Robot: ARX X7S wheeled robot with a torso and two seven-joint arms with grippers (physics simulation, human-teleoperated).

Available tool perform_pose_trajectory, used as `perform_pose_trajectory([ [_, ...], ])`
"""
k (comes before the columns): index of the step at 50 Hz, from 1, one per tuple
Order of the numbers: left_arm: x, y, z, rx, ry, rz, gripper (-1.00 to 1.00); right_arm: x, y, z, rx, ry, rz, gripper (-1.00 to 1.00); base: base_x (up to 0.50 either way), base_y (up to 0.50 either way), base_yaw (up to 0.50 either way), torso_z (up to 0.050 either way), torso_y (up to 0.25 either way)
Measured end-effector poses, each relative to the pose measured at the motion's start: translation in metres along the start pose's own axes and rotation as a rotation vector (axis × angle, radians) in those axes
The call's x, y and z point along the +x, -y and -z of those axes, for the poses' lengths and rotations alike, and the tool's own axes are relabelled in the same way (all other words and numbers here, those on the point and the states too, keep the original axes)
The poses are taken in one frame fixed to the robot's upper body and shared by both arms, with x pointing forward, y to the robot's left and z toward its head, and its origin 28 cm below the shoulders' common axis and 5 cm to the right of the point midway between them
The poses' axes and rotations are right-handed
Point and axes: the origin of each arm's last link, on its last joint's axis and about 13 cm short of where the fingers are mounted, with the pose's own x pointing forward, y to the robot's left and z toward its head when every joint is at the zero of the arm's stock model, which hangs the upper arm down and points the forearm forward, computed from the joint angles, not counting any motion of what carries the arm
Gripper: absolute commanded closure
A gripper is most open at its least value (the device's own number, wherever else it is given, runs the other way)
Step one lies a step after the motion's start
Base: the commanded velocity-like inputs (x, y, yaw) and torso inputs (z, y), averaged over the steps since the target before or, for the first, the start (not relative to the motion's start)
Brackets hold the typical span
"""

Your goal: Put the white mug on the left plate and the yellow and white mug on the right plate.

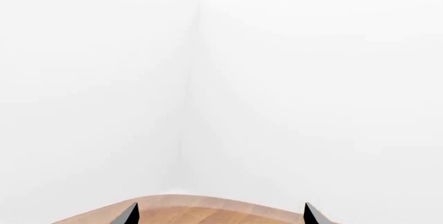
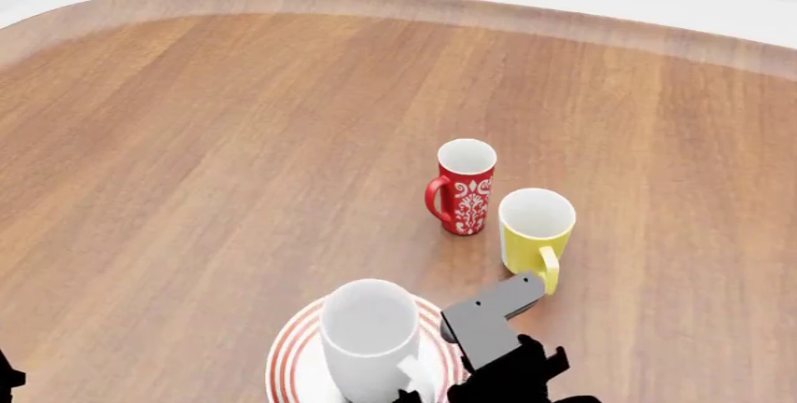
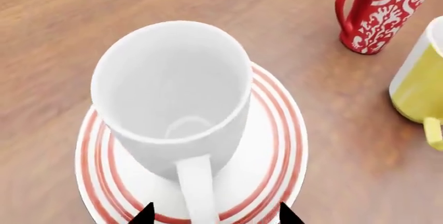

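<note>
The left gripper [image 1: 220,216] is seen spread wide, empty, at the table [image 2: 187,142] edge. The white mug [image 2: 370,338] is stood upright on the left plate [image 2: 289,361]. The right gripper [image 3: 215,216] is parted astride its handle, not closed. The red mug [image 2: 466,186] and, just right of it, the yellow and white mug [image 2: 536,230] are stood farther off.

Left plate [image 2: 294,358] cut off below

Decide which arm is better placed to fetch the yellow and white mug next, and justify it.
Probably the right. Its tool hovers open by the white mug on a plate, near the yellow and white mug. The left wrist view shows only table edge.
</note>
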Motion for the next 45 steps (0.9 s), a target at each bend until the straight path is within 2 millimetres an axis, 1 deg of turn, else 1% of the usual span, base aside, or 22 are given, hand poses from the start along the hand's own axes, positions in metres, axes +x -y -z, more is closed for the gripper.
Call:
perform_pose_trajectory([
  [5,0.000,0.000,0.000,0.000,0.001,0.001,-1.00,-0.014,0.000,0.005,0.015,0.035,0.011,-1.00,0.00,0.00,0.00,0.000,0.000],
  [11,0.001,0.001,0.000,0.001,0.001,0.003,-1.00,-0.036,0.000,0.007,0.034,0.096,0.028,-1.00,0.00,0.00,0.00,0.000,0.000],
  [19,0.002,0.001,0.000,0.002,0.002,0.006,-1.00,-0.065,-0.001,-0.002,0.043,0.224,0.063,-1.00,0.00,0.00,0.00,0.000,0.000],
  [24,0.003,0.001,0.000,0.002,0.002,0.006,-1.00,-0.079,-0.004,-0.008,0.038,0.323,0.082,-1.00,0.00,0.00,0.00,0.000,0.000],
  [32,0.003,0.001,-0.002,0.001,0.005,0.006,-1.00,-0.090,-0.007,-0.016,0.048,0.477,0.131,-1.00,0.00,0.00,0.00,0.000,0.000],
  [40,0.002,0.001,-0.003,-0.001,0.007,0.006,-1.00,-0.093,-0.006,-0.029,0.091,0.596,0.220,-1.00,0.00,0.00,0.00,0.000,0.000],
  [45,0.002,0.001,-0.003,-0.002,0.008,0.006,-1.00,-0.093,-0.004,-0.034,0.128,0.635,0.277,-1.00,0.00,0.00,0.00,0.000,0.000],
])
